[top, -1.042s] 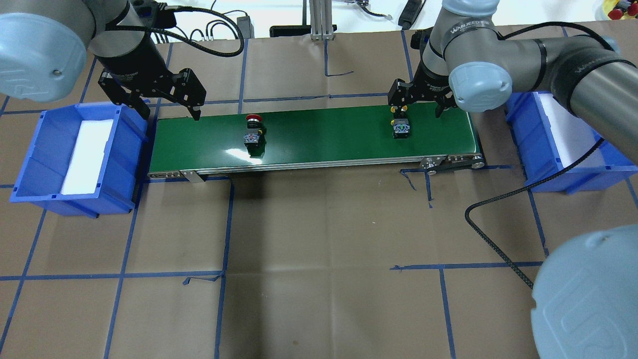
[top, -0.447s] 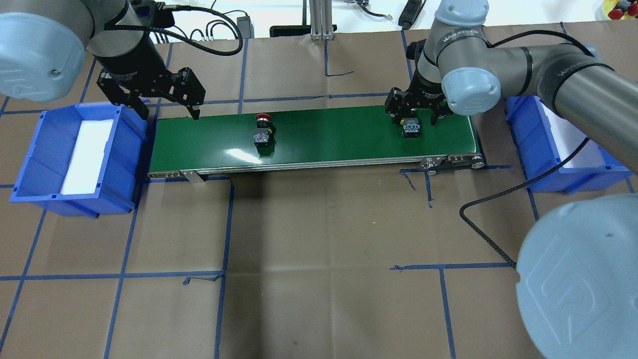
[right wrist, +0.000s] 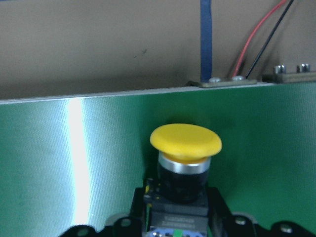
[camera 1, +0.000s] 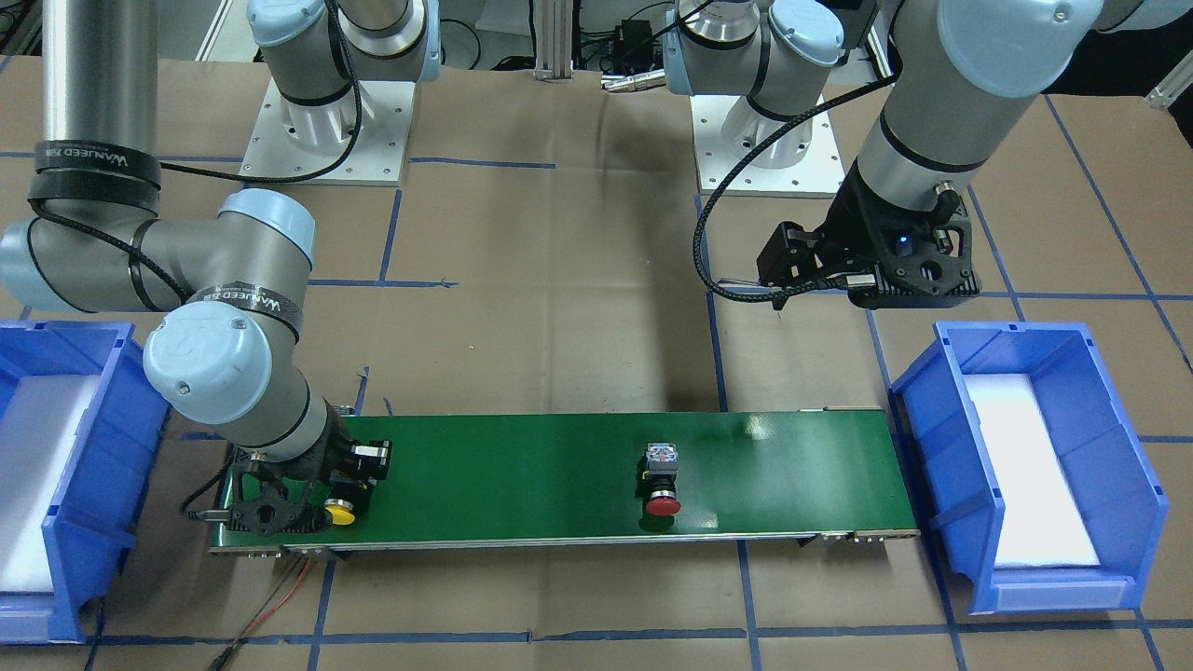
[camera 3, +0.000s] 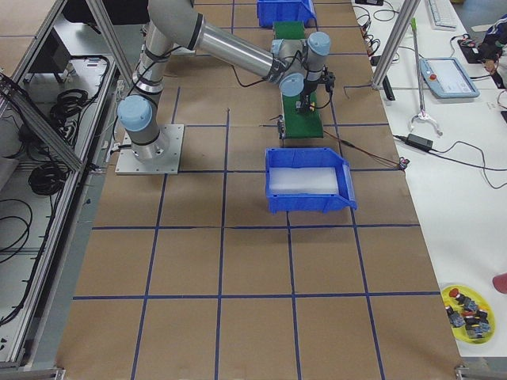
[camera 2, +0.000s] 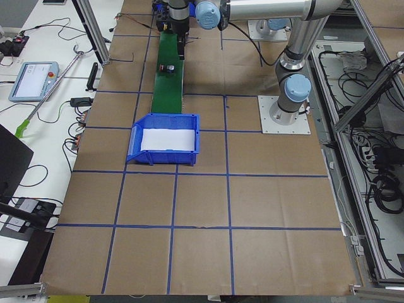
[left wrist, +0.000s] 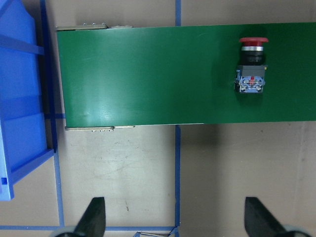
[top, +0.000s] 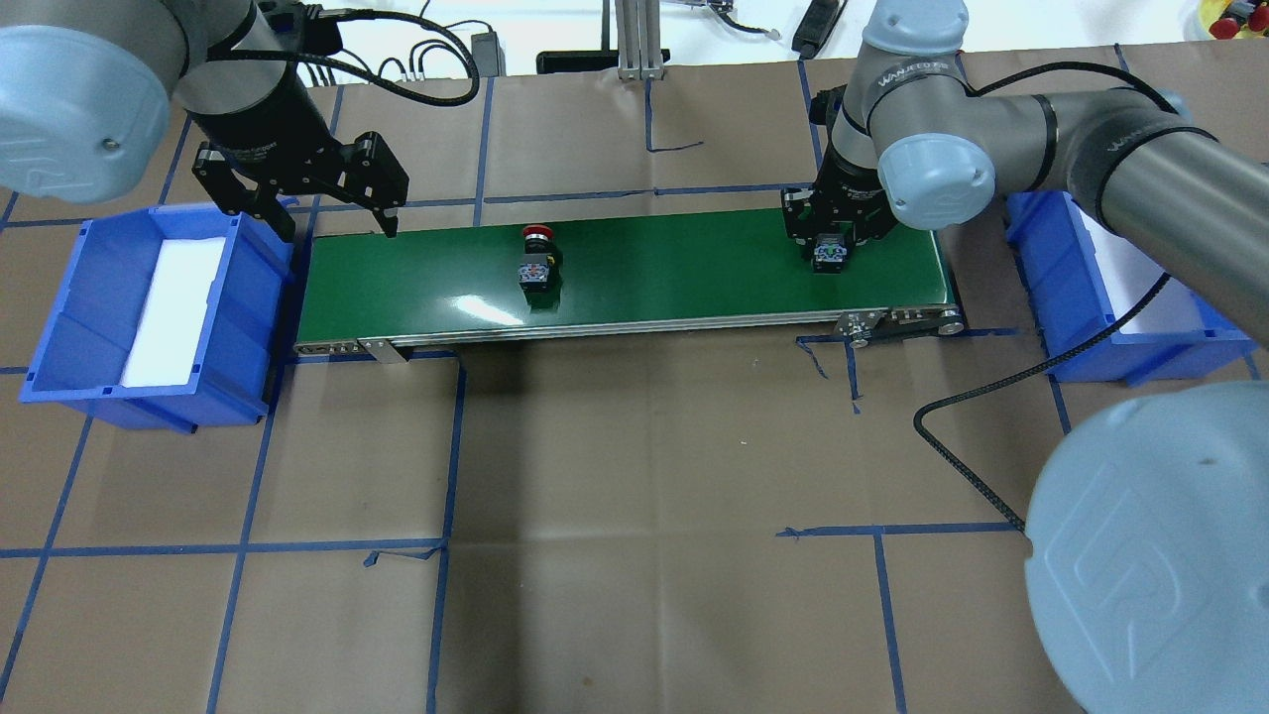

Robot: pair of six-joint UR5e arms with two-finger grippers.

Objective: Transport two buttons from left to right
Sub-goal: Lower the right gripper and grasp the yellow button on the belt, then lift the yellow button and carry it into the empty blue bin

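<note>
**Yellow button between right claw's open fingers at the belt's right end, red button loose mid-belt**

The right claw (top: pixel 831 241) is down on the green conveyor belt (top: pixel 674 273) near its right end. Its fingers are closing around the yellow button's contact block, not yet gripping it. In the right wrist view the yellow cap (right wrist: pixel 185 142) sits dead centre, pointing away from the robot toward the belt's far edge. The button's body touches the belt (no clear gap under it that I can see).

The red button (top: pixel 535 260) lies on its side on the belt, left of the middle and well apart from both claws. Its cap also points to the far edge.

The left claw (top: pixel 337 226) hangs above the table on the robot's side of the belt, near the belt's left end, with its fingers spread wide and nothing between them. It is beside the left blue bin (top: pixel 263 288). The red button is off to its right, seen in the left wrist view (left wrist: pixel 252 64).

The right blue bin (top: pixel 1041 268) stands just past the belt's right end. Everything rests on the brown papered surface (top: pixel 634 446).
</note>
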